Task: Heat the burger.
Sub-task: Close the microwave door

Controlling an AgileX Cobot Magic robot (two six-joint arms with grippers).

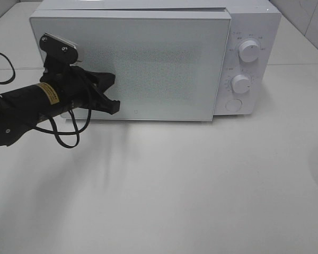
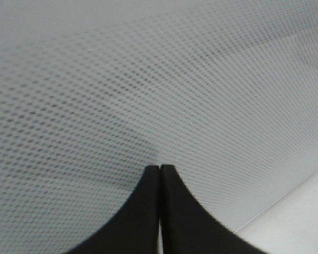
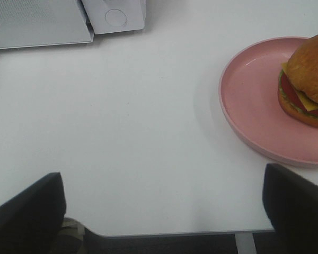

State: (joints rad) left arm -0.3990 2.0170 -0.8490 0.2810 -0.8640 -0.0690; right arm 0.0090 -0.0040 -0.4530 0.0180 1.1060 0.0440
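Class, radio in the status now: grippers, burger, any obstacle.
Left gripper shut, at microwave door. Right gripper open, empty. Burger on plate. Door shut.

The left arm (image 1: 26,103) at the left of the overhead frame is matte black, with a yellow label band, a looping black cable (image 1: 63,135), and a white-topped camera bracket (image 1: 58,42) on its wrist. Its fingers (image 2: 143,211) are smooth, curved black.

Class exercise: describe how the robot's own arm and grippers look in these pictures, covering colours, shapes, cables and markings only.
The left arm is matte black and tubular, with a yellow label and a looping black cable. A white-topped camera bracket sits above the wrist. The left gripper has black, curved, tapering fingers. The right gripper shows two black, blocky fingers.
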